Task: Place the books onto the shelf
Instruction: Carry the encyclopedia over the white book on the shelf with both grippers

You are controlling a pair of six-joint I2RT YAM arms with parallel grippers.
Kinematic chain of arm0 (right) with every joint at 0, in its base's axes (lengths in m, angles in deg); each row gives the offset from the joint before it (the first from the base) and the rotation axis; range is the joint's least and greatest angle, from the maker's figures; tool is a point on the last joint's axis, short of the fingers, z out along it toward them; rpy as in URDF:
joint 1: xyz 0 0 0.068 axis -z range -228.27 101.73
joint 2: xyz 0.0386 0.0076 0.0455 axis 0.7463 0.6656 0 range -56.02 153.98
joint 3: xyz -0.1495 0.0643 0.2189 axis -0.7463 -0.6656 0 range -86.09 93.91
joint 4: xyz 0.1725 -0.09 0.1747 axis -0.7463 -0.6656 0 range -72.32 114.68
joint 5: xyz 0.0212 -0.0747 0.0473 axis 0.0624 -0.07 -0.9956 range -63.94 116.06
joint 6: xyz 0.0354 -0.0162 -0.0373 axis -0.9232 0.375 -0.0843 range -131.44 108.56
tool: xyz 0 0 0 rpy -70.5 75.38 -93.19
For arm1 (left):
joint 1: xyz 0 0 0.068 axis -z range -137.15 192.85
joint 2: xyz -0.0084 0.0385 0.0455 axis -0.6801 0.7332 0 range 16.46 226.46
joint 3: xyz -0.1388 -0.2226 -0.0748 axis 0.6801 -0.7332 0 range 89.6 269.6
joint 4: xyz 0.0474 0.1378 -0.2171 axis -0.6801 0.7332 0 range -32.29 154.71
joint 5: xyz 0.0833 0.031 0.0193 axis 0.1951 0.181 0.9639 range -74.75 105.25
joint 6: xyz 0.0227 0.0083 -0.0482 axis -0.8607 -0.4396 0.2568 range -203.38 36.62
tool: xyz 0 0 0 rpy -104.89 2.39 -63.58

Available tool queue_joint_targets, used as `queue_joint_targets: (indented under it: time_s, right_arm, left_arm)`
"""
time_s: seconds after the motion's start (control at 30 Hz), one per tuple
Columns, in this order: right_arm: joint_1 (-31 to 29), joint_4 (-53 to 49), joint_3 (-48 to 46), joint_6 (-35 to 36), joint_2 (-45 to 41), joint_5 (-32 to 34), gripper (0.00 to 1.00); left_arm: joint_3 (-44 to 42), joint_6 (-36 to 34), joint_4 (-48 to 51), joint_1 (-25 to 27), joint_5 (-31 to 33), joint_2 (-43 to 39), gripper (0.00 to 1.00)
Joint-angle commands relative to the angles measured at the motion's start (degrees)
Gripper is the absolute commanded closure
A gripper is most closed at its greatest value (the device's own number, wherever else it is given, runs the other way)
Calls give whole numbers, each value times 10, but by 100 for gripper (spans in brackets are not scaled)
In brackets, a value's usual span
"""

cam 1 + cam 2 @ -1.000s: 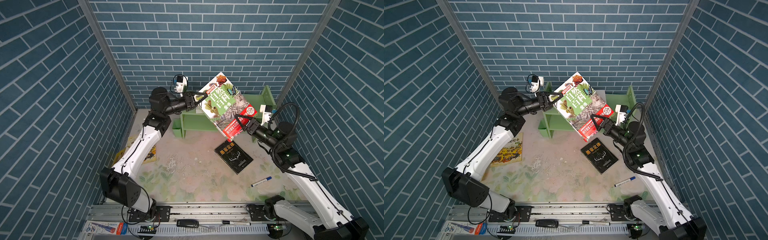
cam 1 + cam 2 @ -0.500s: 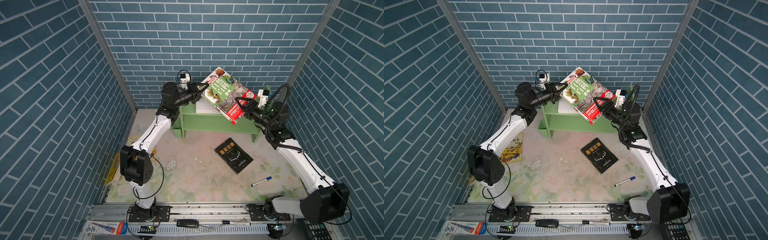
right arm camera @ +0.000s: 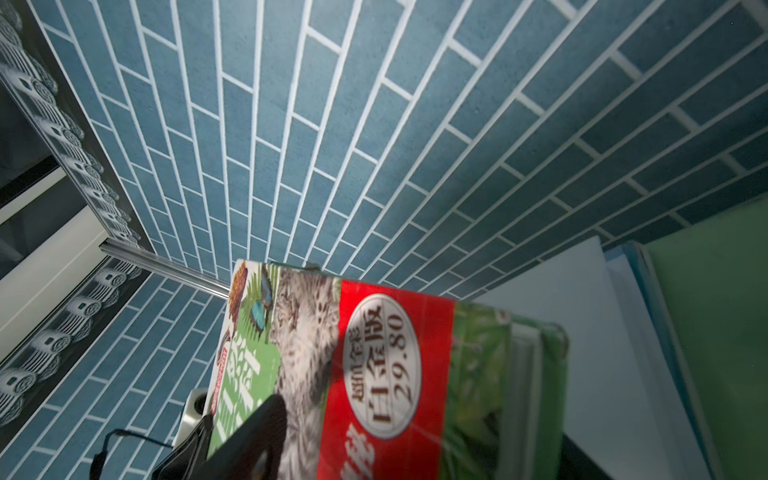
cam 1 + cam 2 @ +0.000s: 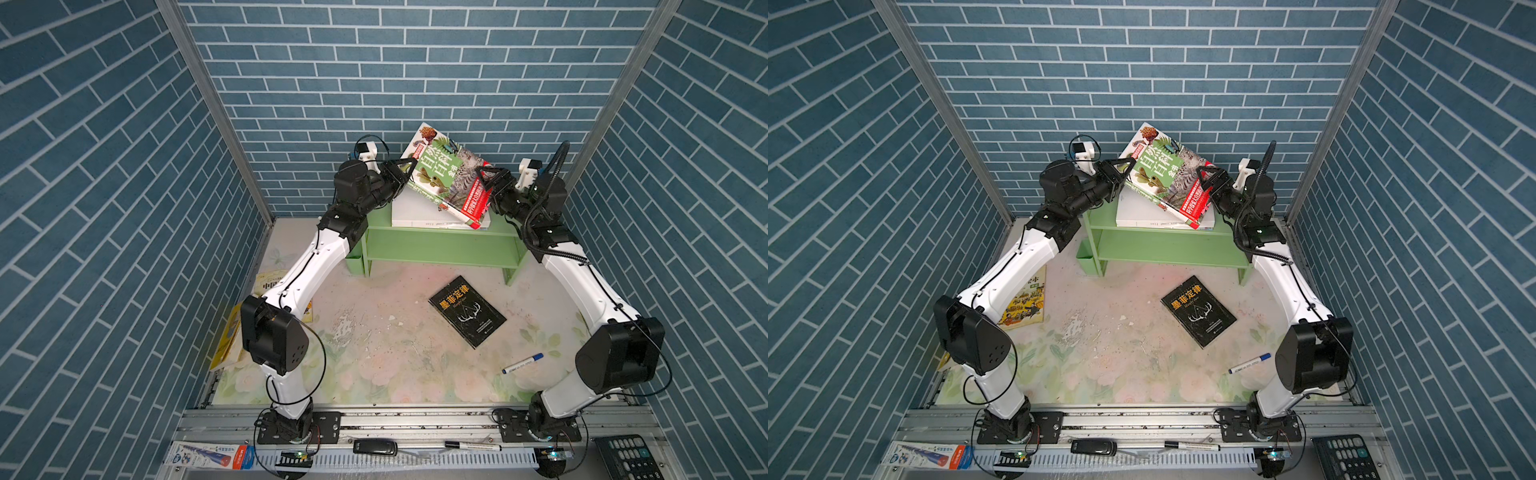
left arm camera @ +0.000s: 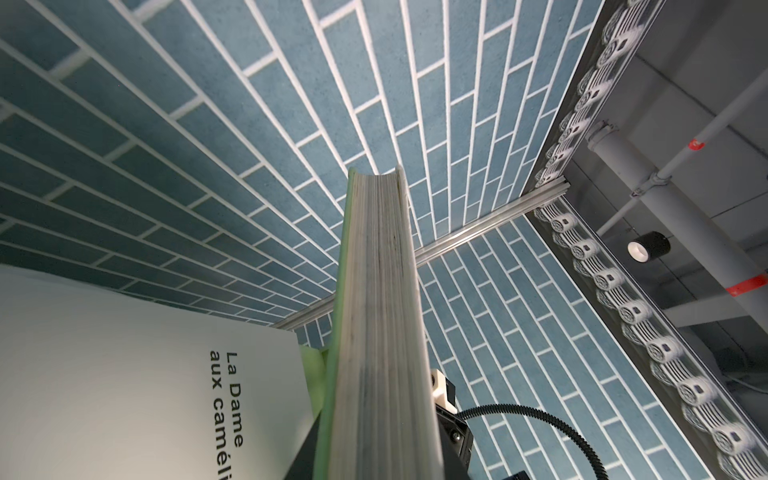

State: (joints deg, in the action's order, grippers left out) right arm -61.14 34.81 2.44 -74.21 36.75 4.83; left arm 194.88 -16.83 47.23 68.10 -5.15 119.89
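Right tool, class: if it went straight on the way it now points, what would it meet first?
The green book: the right tool points at its red-banded corner, which sits right in front of it, above the white book on the shelf. Whether the tool touches it is unclear.

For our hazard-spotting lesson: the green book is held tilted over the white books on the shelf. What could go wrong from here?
1. The green book hangs tilted, its low corner at the front edge of the white books; released now, it could slide off the shelf.
2. The left pincer grips only its edge, so the book might twist loose.
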Motion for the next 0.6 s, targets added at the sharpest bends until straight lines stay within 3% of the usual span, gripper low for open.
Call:
queue_joint_targets:
  time_s: [0.0, 0.27, 0.57]
  right_arm:
    - [3, 48, 40, 15, -2, 46, 15]
    - [4, -27, 39, 105, -28, 117, 7]
    - [13, -79, 16, 123, -46, 145, 6]
  left_arm:
    - [52, -23, -43, 13, 73, 14, 100]
    - [142, -22, -16, 36, 131, 84, 100]
    - [175, -23, 6, 49, 174, 114, 100]
